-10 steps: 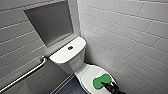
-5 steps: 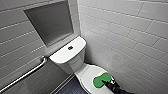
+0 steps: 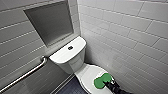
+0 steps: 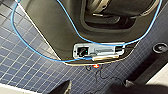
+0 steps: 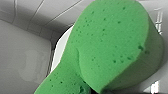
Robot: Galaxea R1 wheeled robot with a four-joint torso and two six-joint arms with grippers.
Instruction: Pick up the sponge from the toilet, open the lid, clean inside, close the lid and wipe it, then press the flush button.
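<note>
The white toilet point(image 3: 67, 56) stands against the tiled wall with its lid point(image 3: 86, 75) down. On the lid's near right part lies the bright green sponge point(image 3: 101, 81). My right gripper point(image 3: 108, 83) comes in from the lower right and is shut on the sponge's near edge. The right wrist view has the sponge point(image 5: 107, 50) very close, creased where it is pinched. The dark round flush button point(image 3: 70, 47) sits in the middle of the tank top. My left gripper point(image 4: 97, 87) hangs open over the floor, holding nothing.
A steel grab bar point(image 3: 25, 73) runs along the left wall below a recessed niche point(image 3: 51, 22). Grey tiled walls close in on both sides of the toilet. Dark blue floor tiles point(image 4: 25, 57) lie under the left arm, with a blue cable point(image 4: 37, 53) looping across.
My right gripper has closed on the edge of the sponge. The toilet, the lid and the left arm stand as before.
</note>
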